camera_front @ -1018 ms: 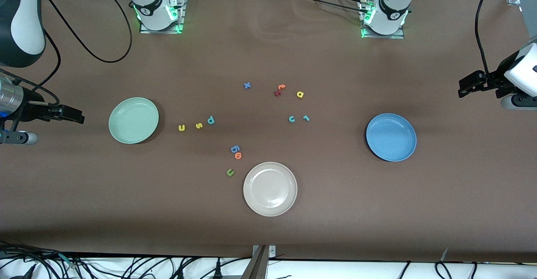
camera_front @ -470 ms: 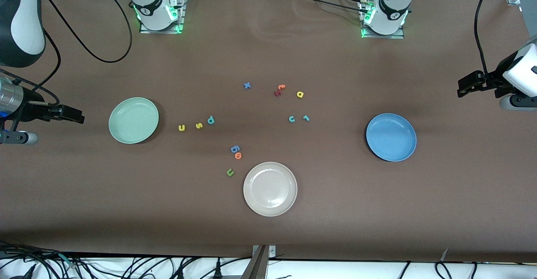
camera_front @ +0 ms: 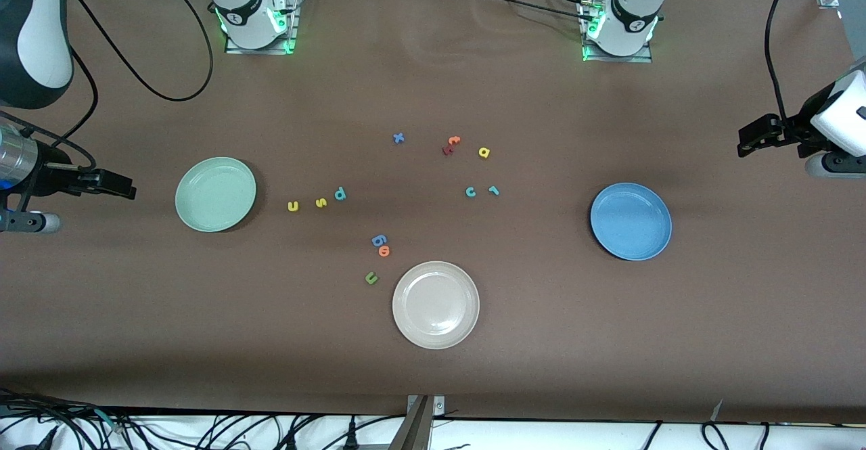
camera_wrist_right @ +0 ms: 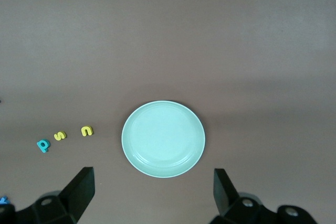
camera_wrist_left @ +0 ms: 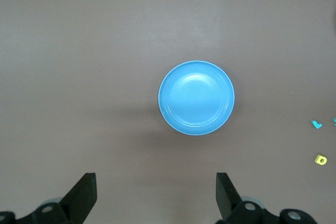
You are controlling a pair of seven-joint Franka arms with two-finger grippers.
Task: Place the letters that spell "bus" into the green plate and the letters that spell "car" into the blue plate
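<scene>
Plates: three, green plate [camera_front: 215, 194], blue plate [camera_front: 630, 221], cream plate [camera_front: 436, 304], nothing in any
Letters: twelve, all on table [camera_front: 609, 342]
Left gripper [camera_wrist_left: 155, 195]: spread wide, holding nothing
Right gripper [camera_wrist_right: 152, 192]: spread wide, holding nothing

Cream-white plate [camera_front: 436, 304], olive "u" [camera_front: 371, 277], blue "g" [camera_front: 379, 239], orange "o" [camera_front: 384, 252], blue "x" [camera_front: 398, 138]

Three plates [camera_front: 216, 194], twelve foam letters [camera_front: 321, 202]: three yellow, three teal, two blue, two orange, one red, one olive

I see a matt brown table [camera_front: 609, 342] covering, smooth-looking plates with a slight sheen: green plate [camera_front: 215, 194], blue plate [camera_front: 630, 221], cream-white plate [camera_front: 436, 304]; the letters look matt.
</scene>
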